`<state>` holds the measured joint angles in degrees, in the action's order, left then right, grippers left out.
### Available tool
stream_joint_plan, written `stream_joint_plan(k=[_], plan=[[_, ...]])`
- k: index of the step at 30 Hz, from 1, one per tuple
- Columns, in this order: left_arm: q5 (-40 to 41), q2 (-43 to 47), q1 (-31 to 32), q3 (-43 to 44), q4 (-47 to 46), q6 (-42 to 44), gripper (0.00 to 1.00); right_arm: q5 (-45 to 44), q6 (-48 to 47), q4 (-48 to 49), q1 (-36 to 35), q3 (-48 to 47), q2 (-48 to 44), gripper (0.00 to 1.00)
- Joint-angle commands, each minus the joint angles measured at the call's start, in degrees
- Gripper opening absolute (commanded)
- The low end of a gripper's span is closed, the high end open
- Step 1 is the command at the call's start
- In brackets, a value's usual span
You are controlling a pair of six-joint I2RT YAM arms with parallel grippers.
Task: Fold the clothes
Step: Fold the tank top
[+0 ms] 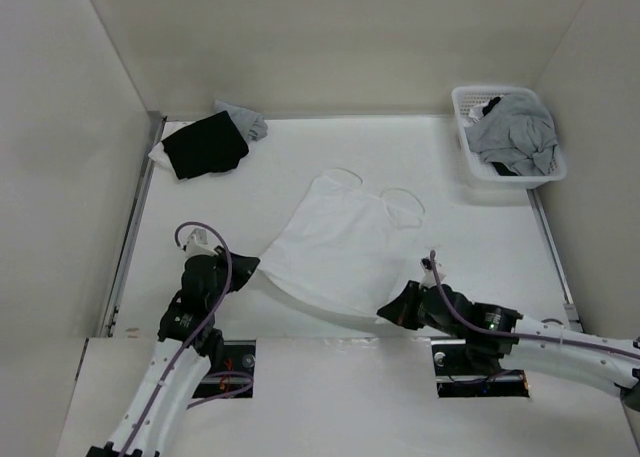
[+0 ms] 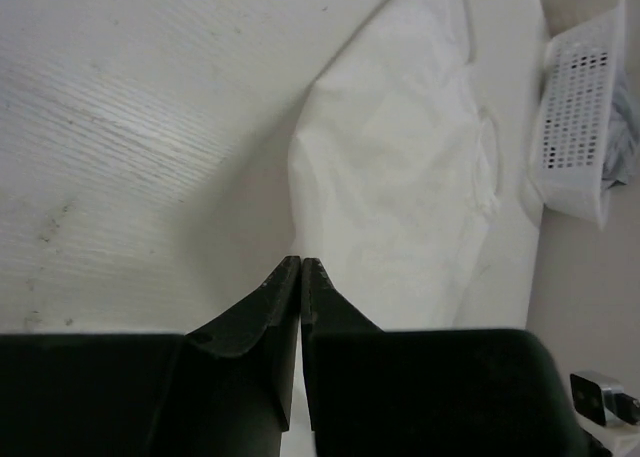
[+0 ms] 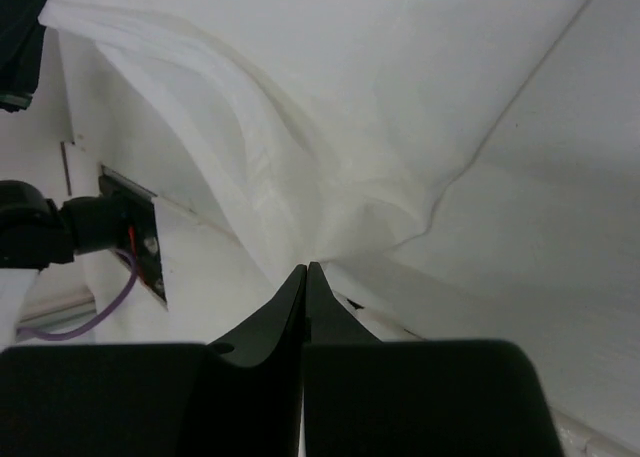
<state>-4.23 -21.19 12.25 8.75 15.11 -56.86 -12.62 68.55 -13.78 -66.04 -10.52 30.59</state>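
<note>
The clothes (image 1: pixel 340 242) are one white strappy top lying spread mid-table, straps pointing to the far side. My left gripper (image 1: pixel 246 268) is at its near left corner and my right gripper (image 1: pixel 388 312) at its near right corner. The near hem stretches between them, slightly raised off the table. In the left wrist view the left gripper (image 2: pixel 301 261) is shut, with the clothes (image 2: pixel 400 177) running out from its tips. In the right wrist view the right gripper (image 3: pixel 306 267) is shut on gathered folds of the clothes (image 3: pixel 350 97).
A white basket (image 1: pixel 466 165) holding grey clothes (image 1: pixel 515 135) stands at the back right, also seen as the basket (image 2: pixel 575 127) in the left wrist view. A black garment (image 1: pixel 205 145) with grey cloth lies at the back left. Walls enclose the table on three sides.
</note>
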Motion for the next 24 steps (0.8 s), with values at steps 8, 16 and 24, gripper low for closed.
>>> stream_joint_plan(k=[8, 16, 24], plan=[[3.69, -23.06, 4.39, 19.0, -14.38, 1.66, 0.03, 0.39, -12.8, -4.25, 20.17, -12.67, 1.92, 0.0], [7.66, -56.38, 8.18, 42.98, -27.33, 1.66, 0.03, 17.17, -24.69, 8.23, 48.04, -24.79, 20.62, 0.0], [7.4, -82.76, 7.57, 69.35, -23.56, 2.45, 0.03, 21.23, -26.28, 13.25, 58.69, -37.1, 39.01, 0.0]])
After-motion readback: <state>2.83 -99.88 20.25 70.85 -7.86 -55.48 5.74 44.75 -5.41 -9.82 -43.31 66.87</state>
